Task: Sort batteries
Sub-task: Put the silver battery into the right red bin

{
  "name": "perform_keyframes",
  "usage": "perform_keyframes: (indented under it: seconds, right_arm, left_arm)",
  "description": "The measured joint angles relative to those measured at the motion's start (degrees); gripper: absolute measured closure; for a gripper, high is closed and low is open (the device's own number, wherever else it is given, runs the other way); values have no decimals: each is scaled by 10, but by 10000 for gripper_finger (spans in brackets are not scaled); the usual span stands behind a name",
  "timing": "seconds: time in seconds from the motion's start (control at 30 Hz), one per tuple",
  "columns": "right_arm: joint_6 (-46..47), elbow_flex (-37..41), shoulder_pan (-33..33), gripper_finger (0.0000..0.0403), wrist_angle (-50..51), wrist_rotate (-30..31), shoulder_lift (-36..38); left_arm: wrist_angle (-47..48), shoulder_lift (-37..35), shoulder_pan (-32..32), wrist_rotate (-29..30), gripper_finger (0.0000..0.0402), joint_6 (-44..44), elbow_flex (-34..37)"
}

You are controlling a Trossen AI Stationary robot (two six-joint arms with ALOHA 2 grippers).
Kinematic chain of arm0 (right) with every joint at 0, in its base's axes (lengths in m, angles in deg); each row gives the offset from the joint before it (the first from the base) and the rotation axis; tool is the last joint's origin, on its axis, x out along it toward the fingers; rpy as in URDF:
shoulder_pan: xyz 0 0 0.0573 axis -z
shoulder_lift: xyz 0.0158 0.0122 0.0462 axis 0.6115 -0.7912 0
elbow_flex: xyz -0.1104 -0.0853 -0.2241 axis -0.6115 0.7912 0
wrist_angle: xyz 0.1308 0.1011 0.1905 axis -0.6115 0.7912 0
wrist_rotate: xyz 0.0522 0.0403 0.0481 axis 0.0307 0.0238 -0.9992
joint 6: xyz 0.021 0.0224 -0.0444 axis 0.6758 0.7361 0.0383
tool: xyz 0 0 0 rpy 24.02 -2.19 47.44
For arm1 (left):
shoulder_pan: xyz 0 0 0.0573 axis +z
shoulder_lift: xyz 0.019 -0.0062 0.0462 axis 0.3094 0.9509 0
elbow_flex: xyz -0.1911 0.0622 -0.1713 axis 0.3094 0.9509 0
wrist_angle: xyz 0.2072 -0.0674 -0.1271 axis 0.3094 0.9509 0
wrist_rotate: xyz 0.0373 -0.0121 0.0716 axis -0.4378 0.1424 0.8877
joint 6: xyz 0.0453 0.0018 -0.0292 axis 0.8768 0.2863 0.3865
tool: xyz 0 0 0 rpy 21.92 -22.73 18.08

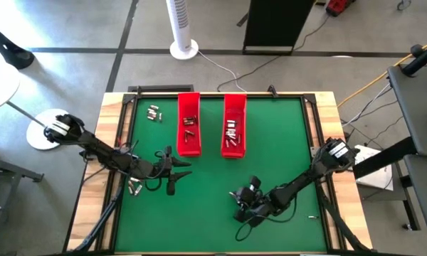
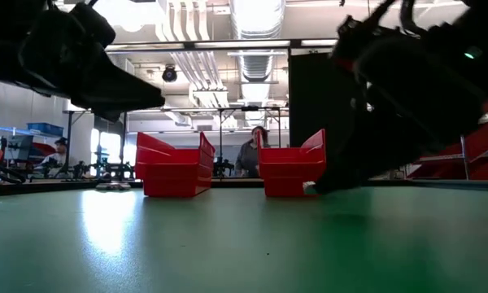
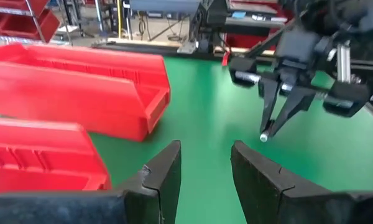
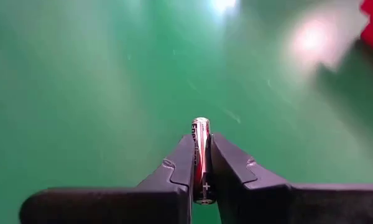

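Green worktop (image 1: pixel 213 156) is carrying two red trays (image 1: pixel 234 125) at its far end.
Right pincer (image 4: pixel 202 163) is squeezing one battery (image 4: pixel 201 149), lying lengthwise between its fingers, well short of the trays and nearer the right-hand one. Left pincer (image 3: pixel 205 167) is waiting partly wide, holding nothing, beside the left tray.

two red trays (image 1: pixel 189 125) (image 1: pixel 234 124) side by side on green mat (image 1: pixel 270 142); white fan (image 1: pixel 183 28) beyond table.
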Motion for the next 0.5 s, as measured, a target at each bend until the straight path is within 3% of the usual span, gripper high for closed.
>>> perform_keyframes:
  seconds: [0.33, 0.5]
  right_arm:
    - [-28, -21, 28, 376, 1, -15, 1]
    - [-99, -59, 62, 376, 66, -76, 33]
  left_arm:
    - [9, 14, 0, -42, 280, -25, 0]
    - [9, 14, 0, -42, 280, -22, 0]
